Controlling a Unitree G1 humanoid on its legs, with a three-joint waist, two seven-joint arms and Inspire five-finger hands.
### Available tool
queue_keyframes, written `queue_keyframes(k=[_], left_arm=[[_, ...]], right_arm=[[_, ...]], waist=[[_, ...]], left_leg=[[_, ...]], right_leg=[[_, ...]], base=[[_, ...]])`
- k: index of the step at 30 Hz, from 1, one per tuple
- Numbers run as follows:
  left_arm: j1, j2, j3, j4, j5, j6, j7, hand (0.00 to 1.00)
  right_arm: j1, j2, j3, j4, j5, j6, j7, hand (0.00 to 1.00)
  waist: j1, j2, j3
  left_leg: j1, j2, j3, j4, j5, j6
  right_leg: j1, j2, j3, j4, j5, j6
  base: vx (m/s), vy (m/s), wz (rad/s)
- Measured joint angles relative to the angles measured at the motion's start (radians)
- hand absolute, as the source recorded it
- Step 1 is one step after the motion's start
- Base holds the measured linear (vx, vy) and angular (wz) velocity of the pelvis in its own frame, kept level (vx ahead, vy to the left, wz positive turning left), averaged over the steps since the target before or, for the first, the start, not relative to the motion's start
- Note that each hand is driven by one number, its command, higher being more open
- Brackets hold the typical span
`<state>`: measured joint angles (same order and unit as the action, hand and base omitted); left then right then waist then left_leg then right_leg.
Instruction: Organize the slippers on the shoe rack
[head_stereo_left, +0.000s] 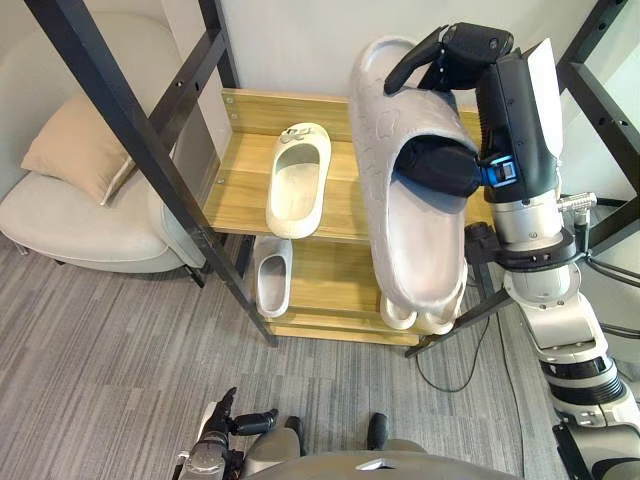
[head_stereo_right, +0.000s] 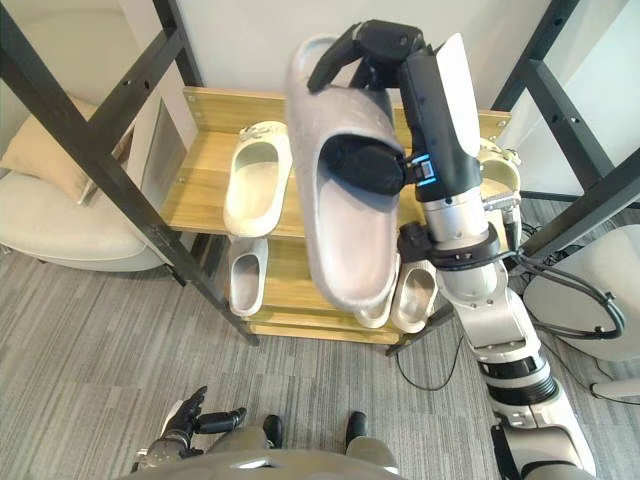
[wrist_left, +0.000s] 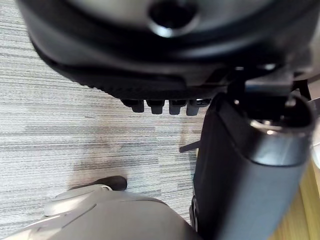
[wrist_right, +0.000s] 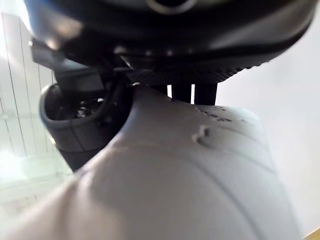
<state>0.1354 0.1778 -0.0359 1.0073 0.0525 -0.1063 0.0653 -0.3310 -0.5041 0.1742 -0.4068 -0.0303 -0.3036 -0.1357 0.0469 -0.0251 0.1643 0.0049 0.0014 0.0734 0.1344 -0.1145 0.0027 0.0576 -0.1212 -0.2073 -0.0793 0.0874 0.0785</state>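
Up at the right of the left eye view, my right hand holds a grey slipper aloft; its fingers curl over the slipper's top end, and the slipper hangs nearly upright in front of the wooden rack, clear of both shelves; on the top shelf a white slipper lies flat, toe toward the wall; a low slipper sits at the left of the bottom shelf, and the heels of a pair peek out beneath the held one; a black strut crosses in front of the rack's left side, with a chair and its cushion beyond it; my left hand hangs low over the carpet, well away from the rack; over in the right eye view I see the same grip from a slightly different angle, the pair showing more fully on the bottom shelf, and the left hand's fingers relaxed and spread, holding nothing; through the left wrist view that hand's fingertips line up in a row above the striped carpet, touching nothing; through the right wrist view the fingers press down onto the slipper's pale grey surface, gripping it firmly against the thumb inside it.
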Motion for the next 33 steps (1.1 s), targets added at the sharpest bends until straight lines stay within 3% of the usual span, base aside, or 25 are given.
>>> queue_keyframes(k=[4,10,20,22,23,24,25,27,33], left_arm=[[0.001,-0.002,-0.023,0.002,0.0,0.0,0.0,1.0],[-0.008,-0.002,-0.031,0.014,0.0,-0.002,0.0,1.0],[-0.05,0.003,-0.064,0.039,0.002,-0.007,0.0,1.0],[-0.07,0.003,-0.066,0.038,0.001,-0.023,0.001,1.0],[-0.119,0.003,-0.067,0.034,-0.002,-0.028,0.006,1.0],[-0.134,0.003,-0.067,0.031,-0.003,-0.029,0.009,1.0],[-0.172,0.004,-0.066,0.015,-0.016,-0.042,0.02,1.0],[-0.2,0.005,-0.065,0.005,-0.046,-0.053,0.02,1.0],[-0.233,-0.002,-0.054,-0.075,-0.126,-0.083,0.013,1.0]], right_arm=[[0.032,0.035,0.196,0.008,0.107,0.0,0.104,0.0],[0.042,0.061,0.401,0.111,0.191,0.02,0.229,0.0],[0.043,0.05,0.595,0.313,0.221,0.086,0.347,0.0],[0.023,0.038,0.593,0.344,0.193,0.086,0.338,0.0],[-0.018,0.015,0.579,0.367,0.146,0.086,0.309,0.0],[-0.028,0.009,0.572,0.372,0.138,0.086,0.303,0.0],[-0.055,-0.003,0.542,0.387,0.102,0.086,0.276,0.0],[-0.068,-0.016,0.509,0.396,0.061,0.086,0.251,0.0],[-0.091,-0.033,0.379,0.4,-0.077,0.086,0.149,0.0]], waist=[[0.003,0.016,-0.012],[0.017,0.018,-0.015],[0.059,0.017,-0.013],[0.067,0.023,0.016],[0.065,0.036,0.067],[0.065,0.04,0.083],[0.068,0.041,0.139],[0.076,0.045,0.172],[0.078,0.065,0.252]], left_leg=[[0.003,0.001,0.0,0.0,0.0,0.0],[0.009,-0.001,-0.008,-0.002,0.002,0.001],[-0.03,-0.008,-0.06,-0.006,0.022,0.002],[-0.071,-0.005,-0.072,0.038,0.021,0.0],[-0.17,0.003,-0.1,0.15,-0.004,-0.006],[-0.196,0.004,-0.108,0.181,-0.015,-0.007],[-0.27,0.004,-0.12,0.279,-0.05,-0.009],[-0.358,0.005,-0.128,0.378,-0.087,-0.015],[-0.56,0.005,-0.144,0.542,-0.12,-0.018]], right_leg=[[0.003,0.0,0.0,0.0,0.0,0.0],[0.015,-0.001,-0.008,-0.003,-0.002,0.001],[-0.001,-0.005,-0.061,0.003,-0.008,-0.001],[-0.038,-0.009,-0.069,0.056,-0.027,-0.007],[-0.145,-0.02,-0.081,0.211,-0.083,-0.013],[-0.172,-0.024,-0.085,0.255,-0.102,-0.014],[-0.256,-0.045,-0.09,0.395,-0.16,-0.019],[-0.343,-0.06,-0.09,0.51,-0.206,-0.025],[-0.549,-0.106,-0.105,0.714,-0.271,-0.045]], base=[[-0.01,0.0,-0.01],[0.0,-0.001,0.03],[-0.01,-0.009,0.17],[-0.11,0.004,0.21],[-0.16,0.012,0.24],[-0.21,0.007,0.37],[-0.25,-0.011,0.25],[-0.24,-0.022,0.17],[-0.18,-0.057,0.08]])
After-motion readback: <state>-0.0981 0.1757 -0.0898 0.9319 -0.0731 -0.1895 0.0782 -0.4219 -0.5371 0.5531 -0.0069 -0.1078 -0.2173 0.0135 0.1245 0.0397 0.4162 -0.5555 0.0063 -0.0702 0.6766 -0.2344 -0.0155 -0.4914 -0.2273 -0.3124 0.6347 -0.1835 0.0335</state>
